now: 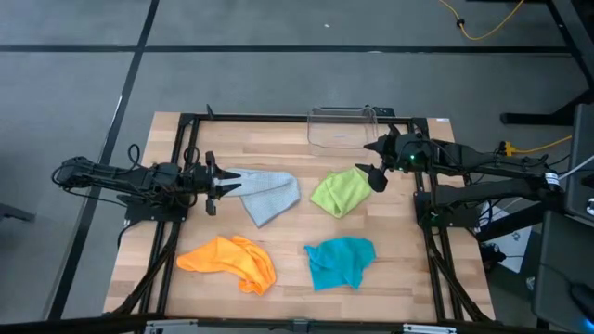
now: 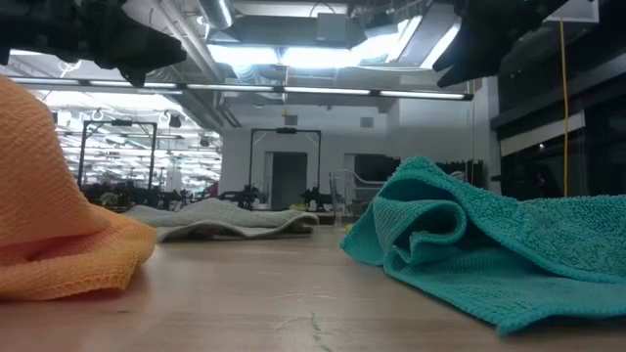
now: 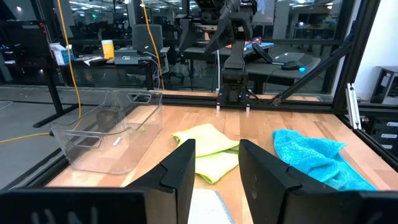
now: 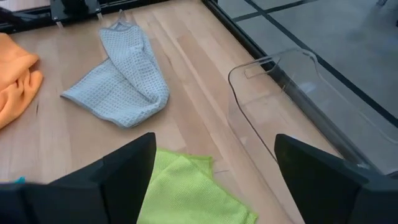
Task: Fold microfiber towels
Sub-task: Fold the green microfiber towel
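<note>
Soft, light, limp cloths; best pinched at a corner or hem.

Left gripper [image 1: 223, 185] parted over crumpled grey-blue waffle-weave towel [image 1: 266, 194]; right gripper [image 1: 371, 174] spread wide above lime green microfibre towel [image 1: 340, 192]. Both mid-table.

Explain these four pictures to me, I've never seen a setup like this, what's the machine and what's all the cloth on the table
It is a robot with two dark arms at a wooden table. One picture looks down from above, one sits at tabletop level, and two come from cameras on the wrists. Four crumpled towels lie there: a grey-blue towel, a lime green towel, an orange towel and a teal towel. A clear plastic bin stands at the far edge. The left gripper is at the grey-blue towel's corner, the right gripper over the green one's edge. Both are open, holding nothing.
</note>
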You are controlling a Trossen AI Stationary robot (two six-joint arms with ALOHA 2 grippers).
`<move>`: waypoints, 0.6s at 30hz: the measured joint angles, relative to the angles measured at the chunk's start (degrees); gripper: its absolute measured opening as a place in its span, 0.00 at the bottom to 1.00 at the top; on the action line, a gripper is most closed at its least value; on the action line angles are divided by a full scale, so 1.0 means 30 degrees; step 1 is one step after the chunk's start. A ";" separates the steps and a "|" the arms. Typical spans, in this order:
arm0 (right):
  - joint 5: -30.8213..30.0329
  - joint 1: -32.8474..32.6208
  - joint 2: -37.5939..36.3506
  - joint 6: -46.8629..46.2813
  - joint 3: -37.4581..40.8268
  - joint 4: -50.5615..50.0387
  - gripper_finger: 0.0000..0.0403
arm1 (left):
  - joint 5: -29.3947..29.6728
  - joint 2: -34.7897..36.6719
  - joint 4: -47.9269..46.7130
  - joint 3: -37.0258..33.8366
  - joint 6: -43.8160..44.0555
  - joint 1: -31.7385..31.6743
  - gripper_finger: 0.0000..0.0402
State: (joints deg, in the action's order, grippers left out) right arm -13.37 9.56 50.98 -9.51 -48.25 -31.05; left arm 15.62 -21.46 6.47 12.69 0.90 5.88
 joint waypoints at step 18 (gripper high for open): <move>0.0688 0.0007 0.0000 -0.0821 0.0000 -0.0131 0.82 | 0.0000 -0.0001 0.0003 0.0003 0.0001 0.0002 0.29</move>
State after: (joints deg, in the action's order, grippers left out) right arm -11.30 9.58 50.98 -11.97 -48.25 -31.44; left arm 15.62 -21.46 6.48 12.70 0.90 5.89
